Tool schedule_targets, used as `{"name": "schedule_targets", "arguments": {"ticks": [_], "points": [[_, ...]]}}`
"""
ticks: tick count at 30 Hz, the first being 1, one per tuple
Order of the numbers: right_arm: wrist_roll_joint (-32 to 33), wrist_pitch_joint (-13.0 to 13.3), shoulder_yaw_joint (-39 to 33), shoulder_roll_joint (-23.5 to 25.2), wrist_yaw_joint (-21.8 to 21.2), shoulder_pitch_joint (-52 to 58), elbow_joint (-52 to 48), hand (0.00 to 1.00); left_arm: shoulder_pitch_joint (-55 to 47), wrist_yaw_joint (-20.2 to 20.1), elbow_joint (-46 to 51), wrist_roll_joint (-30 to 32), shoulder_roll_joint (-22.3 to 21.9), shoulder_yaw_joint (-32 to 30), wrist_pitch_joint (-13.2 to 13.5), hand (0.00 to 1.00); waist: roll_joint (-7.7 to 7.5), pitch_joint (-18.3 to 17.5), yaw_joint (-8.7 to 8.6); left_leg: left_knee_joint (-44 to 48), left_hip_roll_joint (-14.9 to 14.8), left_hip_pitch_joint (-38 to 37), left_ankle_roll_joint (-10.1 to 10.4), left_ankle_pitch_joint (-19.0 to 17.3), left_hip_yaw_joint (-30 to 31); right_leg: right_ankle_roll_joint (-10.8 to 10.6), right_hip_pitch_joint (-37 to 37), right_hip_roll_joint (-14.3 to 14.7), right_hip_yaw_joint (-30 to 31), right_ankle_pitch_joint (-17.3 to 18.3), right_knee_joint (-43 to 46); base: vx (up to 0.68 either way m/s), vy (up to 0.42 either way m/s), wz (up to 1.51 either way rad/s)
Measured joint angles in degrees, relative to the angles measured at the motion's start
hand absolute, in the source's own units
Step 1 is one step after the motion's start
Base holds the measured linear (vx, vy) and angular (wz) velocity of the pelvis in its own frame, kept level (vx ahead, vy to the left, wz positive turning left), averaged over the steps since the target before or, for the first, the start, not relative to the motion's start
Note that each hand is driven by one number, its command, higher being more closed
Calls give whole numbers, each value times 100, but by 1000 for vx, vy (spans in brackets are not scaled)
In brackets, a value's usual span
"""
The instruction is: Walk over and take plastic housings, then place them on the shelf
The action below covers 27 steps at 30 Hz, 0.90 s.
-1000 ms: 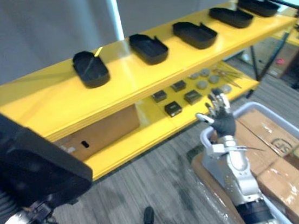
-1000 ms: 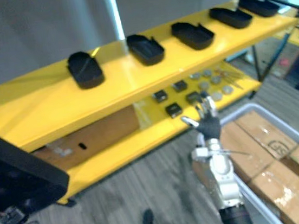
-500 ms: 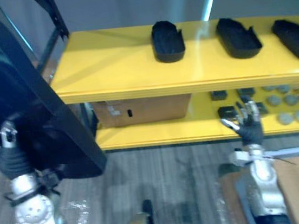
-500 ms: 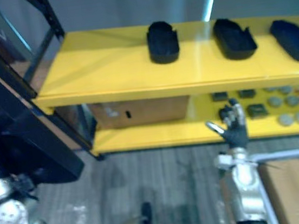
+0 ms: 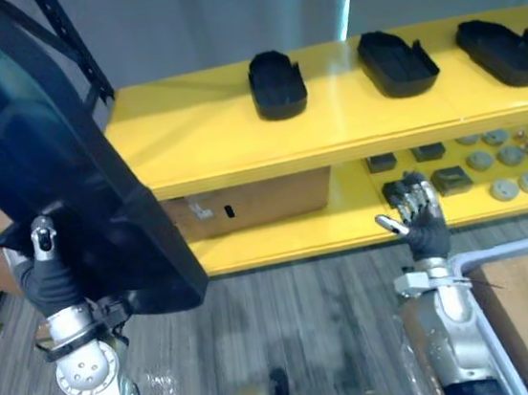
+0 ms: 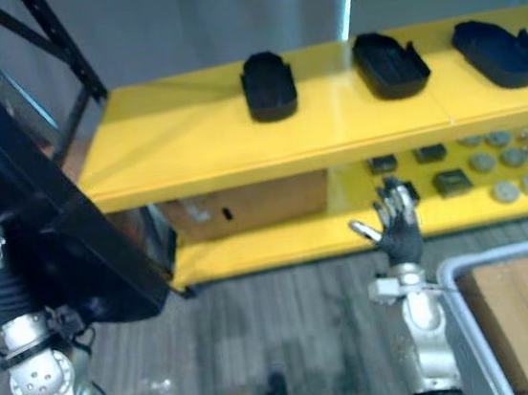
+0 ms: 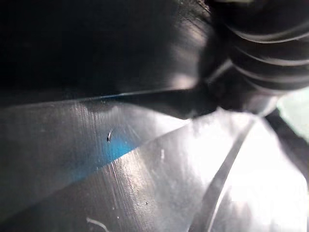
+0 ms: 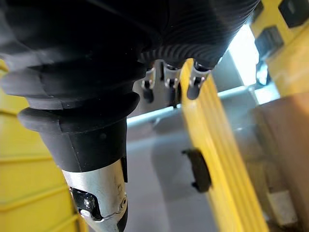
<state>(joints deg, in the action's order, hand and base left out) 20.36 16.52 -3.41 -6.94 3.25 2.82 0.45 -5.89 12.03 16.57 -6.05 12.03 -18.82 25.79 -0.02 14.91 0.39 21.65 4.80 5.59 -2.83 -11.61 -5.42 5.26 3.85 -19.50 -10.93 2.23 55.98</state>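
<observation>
Found right hand (image 5: 421,219) with fingers spread, empty, raised before the shelf (image 5: 199,138). Left hand (image 5: 45,280) in plain view, closed on large black housing (image 5: 58,165). Since a second ago, squared up to bare top tier left of placed housings (image 5: 276,85); judged ready for placing.

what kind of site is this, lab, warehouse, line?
Probably a parts-storage or light-assembly area, though that is a guess. A yellow shelf carries black plastic housings in a row on top and small parts laid out on its lower tier. Cardboard boxes sit packed in a white bin nearby.
</observation>
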Motion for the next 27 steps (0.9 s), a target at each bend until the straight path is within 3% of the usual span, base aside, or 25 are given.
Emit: {"name": "schedule_targets", "arguments": {"ticks": [1, 2, 3, 4, 5, 7, 9, 12, 13, 16, 22, 27], "points": [[-43, 5, -4, 13, 42, 23, 103, 0, -16, -11, 0, -6, 16, 14, -2, 100, 0, 4, -41, -206, 10, -176, -14, 10, 46, -51, 144, -5, 68, -564, 167, 113, 102, 20], [-96, 69, -24, 14, 50, 77, 201, 0, -6, -7, 28, -43, 100, 23, 12, 100, 106, -42, -85, -589, -33, -358, -57, 50, 188, -148, 431, 87, 108, -673, 313, 155, 105, 28], [-102, 149, -79, 17, 32, 75, 179, 0, 42, 0, 65, -86, 151, -23, 22, 100, 107, -71, -94, -818, -131, -382, -84, 209, 285, -491, 646, 325, 129, 89, 37, 156, 102, 29], [-102, 190, -141, 18, 20, 76, 138, 0, 89, 3, 67, -99, 156, -26, 21, 100, 117, -66, -93, -870, -170, -366, -62, 312, 349, -577, 700, 479, 141, 351, -300, 167, 107, 20], [-102, 218, -274, 37, -15, 78, 80, 0, 151, 2, 50, -206, 154, -13, 10, 100, 117, -58, -50, -964, -186, -350, 20, 446, 408, -743, 777, 693, 231, 650, -1217, 166, 63, 19], [-93, 271, -553, 39, -89, 131, -25, 0, 165, 47, 1, -261, 147, 109, -37, 100, 71, -86, -65, -1122, -161, -378, 15, 446, 564, -966, 825, 1030, 497, 567, -2967, 206, 8, 39], [-34, 326, -679, 35, -141, 266, -92, 0, 163, 70, -1, -239, 148, 227, -40, 100, 41, -100, -114, -1164, -69, -472, 15, 460, 707, -1198, 789, 1081, 609, 394, -3717, 246, -56, 66], [-1, 328, -695, 27, -334, 380, -230, 0, 142, 87, 47, -236, 114, 338, -41, 100, -56, -183, -116, -1181, 67, -831, 196, 338, 961, -1051, 441, 1116, 603, -60, -4467, 307, -165, 65], [23, 328, -637, -10, -358, 285, -226, 0, 99, 87, 132, -235, 82, 342, -23, 100, -131, -340, -99, -1172, 78, -824, 340, 211, 978, -1011, 313, 1190, 598, -642, -4863, 221, -171, 47], [53, 331, -643, -289, -353, -97, -201, 0, 25, 79, 174, -207, -152, 380, -10, 100, 116, -546, -33, -1166, -252, -613, 455, 108, 906, -846, 182, 1473, 307, -809, -5409, 325, -206, 35], [127, 331, -925, -494, -302, -144, -236, 0, 31, 2, 161, -179, -349, 375, 13, 100, 221, -602, -12, -1203, -363, -808, 527, 146, 481, -785, -198, 1583, 290, -819, -5779, 139, -53, 0], [125, 324, -1057, -192, -299, 206, -570, 0, -79, -117, 182, -196, -352, 350, 35, 100, 263, -629, -67, -1439, -327, -990, 528, 147, 472, -805, -268, 1569, 316, -830, -5847, 25, 37, -2]]}}
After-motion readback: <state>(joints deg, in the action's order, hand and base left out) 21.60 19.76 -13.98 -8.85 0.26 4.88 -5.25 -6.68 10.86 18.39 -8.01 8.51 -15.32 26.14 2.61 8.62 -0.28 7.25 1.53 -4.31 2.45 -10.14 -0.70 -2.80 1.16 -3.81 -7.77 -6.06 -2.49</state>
